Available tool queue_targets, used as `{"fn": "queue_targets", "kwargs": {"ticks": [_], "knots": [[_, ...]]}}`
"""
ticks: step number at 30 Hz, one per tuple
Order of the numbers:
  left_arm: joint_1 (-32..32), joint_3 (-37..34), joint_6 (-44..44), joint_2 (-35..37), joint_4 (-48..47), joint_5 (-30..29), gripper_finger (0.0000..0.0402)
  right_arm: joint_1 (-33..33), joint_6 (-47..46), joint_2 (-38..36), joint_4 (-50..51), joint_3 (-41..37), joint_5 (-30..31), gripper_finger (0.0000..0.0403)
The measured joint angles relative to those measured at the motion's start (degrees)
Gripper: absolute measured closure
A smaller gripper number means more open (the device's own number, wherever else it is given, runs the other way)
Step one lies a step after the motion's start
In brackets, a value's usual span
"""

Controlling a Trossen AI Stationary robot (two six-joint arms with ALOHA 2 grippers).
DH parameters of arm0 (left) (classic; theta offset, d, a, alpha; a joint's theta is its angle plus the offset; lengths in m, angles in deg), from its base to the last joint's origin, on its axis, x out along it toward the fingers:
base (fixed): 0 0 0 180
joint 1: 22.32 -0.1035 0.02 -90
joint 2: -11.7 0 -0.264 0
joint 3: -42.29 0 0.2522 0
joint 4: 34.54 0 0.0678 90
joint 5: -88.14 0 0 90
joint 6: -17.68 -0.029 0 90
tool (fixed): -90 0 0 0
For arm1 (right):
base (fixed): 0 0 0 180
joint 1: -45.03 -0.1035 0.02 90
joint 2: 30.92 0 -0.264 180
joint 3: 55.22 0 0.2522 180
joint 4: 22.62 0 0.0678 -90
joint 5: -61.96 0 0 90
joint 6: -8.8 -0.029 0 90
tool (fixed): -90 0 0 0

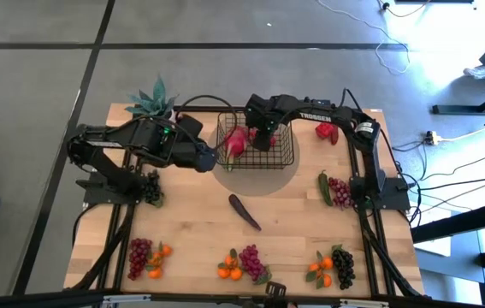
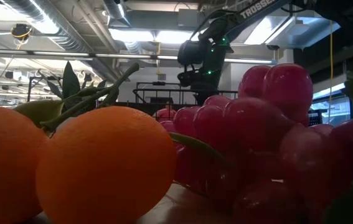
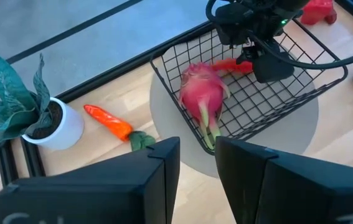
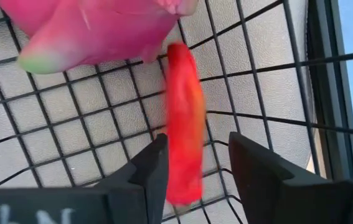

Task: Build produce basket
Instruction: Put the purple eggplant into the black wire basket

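The black wire basket [image 1: 259,145] sits on a round grey mat [image 1: 263,180] at the far middle of the wooden table [image 1: 191,231]. Inside it lie a pink-red dragon fruit with green tips and a long red pepper [image 4: 184,134], the pepper just beside the dragon fruit on the mesh floor.

The right gripper [image 1: 265,137] hangs over the basket, pointing down into it. Its two fingers [image 4: 148,171] stand apart with the red pepper showing between them; whether they touch or hold the pepper cannot be told.

The left gripper [image 1: 210,158] is just beside the basket's left edge, above the mat. Its fingers [image 3: 164,171] are parted by a narrow gap and hold nothing.

A carrot [image 3: 109,121] lies on the table between the basket and a potted plant [image 1: 152,104] at the far left corner. Another red pepper [image 1: 327,131] lies right of the basket. A dark eggplant [image 1: 245,211] lies mid-table, near the mat. Grapes [image 1: 340,192] with a green piece lie near the right arm's base. Along the near edge sit three groups of grapes and oranges [image 1: 242,263], one of them filling the low view.
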Motion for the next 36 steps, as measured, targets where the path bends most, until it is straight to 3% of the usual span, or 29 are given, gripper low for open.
{"fn": "queue_targets", "kwargs": {"ticks": [12,19,22,28,36], "knots": [[-1.2,0.0,1.7,0.0,-0.1,1.0,0.0311,0.2,-0.4,0.0,3.6,2.2,-0.5,0.0247],[-2.5,0.0,3.2,0.0,-2.3,3.2,0.0312,0.2,-4.0,-0.3,14.8,11.5,-13.4,0.0246],[-2.5,0.0,1.3,0.4,-2.1,3.7,0.0312,0.0,-8.1,-1.2,18.5,15.5,-17.3,0.0246],[-0.5,0.0,-3.1,5.3,-2.1,4.3,0.0312,-3.1,-13.0,-5.7,20.4,17.2,-18.0,0.0246],[4.0,-3.9,-6.4,14.5,-2.2,1.4,0.0312,-11.6,-32.7,-10.3,24.7,17.1,-15.6,0.0246]]}}
